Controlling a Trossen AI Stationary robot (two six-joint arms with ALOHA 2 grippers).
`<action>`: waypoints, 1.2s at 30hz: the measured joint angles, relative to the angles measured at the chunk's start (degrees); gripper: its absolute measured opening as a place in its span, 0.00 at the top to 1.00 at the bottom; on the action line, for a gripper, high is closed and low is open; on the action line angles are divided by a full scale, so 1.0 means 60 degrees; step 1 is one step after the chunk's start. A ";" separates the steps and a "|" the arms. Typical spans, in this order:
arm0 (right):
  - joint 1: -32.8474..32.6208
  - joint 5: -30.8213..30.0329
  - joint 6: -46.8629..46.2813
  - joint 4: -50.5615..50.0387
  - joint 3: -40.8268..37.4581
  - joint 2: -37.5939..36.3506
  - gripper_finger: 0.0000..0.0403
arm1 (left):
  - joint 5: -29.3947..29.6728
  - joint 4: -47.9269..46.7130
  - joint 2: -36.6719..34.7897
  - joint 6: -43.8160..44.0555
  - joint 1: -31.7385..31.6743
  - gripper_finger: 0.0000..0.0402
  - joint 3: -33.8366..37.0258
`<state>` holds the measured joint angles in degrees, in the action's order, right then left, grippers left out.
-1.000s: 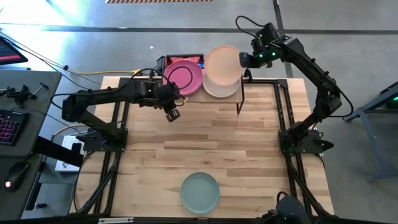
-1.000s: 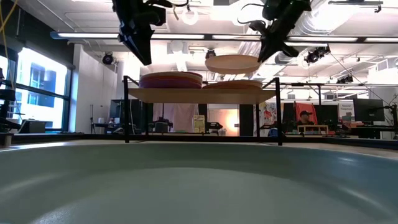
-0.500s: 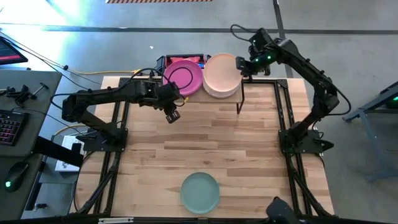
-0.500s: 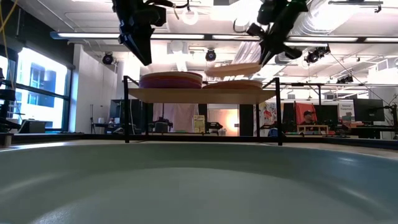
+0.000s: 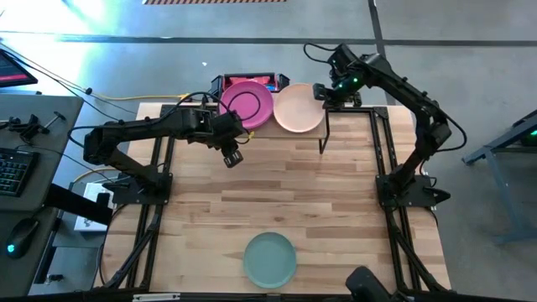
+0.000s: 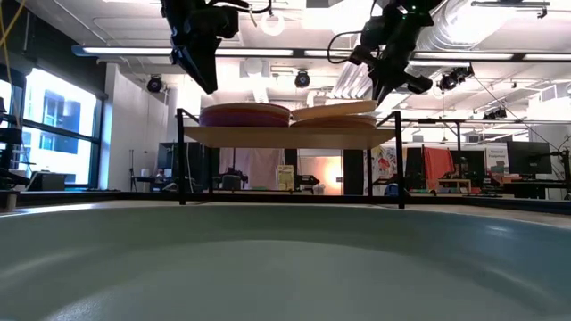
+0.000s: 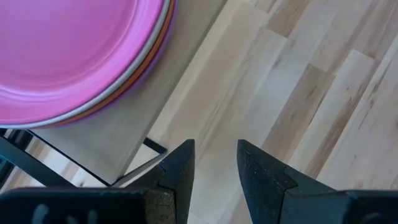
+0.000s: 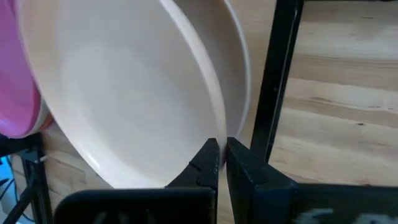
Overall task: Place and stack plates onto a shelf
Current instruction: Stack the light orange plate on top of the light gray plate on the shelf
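Peach plate (image 5: 297,107) tilted over shelf (image 6: 277,135) stack, rim pinched in right tool (image 5: 321,92). Left tool (image 5: 232,156) parted, empty, beside pink plate (image 5: 248,103)

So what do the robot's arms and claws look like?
Both arms are dark and jointed, standing on black frames, with thin black cables looping along them. The right arm has a small green light near its wrist. The left claw and right claw each have two chunky black fingers.

Two plate stacks (image 5: 247,104) on one shelf (image 6: 277,135), one teal plate (image 5: 269,259) on the table (image 5: 336,210).
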<state>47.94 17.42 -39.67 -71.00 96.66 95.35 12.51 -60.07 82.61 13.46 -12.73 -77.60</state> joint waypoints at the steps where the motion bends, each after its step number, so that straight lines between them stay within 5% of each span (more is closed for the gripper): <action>1: 0.0000 -0.0029 -0.0005 -0.0001 0.0000 0.0004 1.00 | 0.0000 0.0000 0.0000 -0.0002 0.0000 0.72 0.0000; 36: 0.0004 -0.1163 0.0698 0.0948 -0.0004 0.0572 1.00 | 0.0004 0.0000 0.0000 -0.0016 0.0000 0.72 0.0000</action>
<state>47.97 10.44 -35.49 -65.32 96.64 98.78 12.53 -60.07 82.61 13.37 -12.73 -77.60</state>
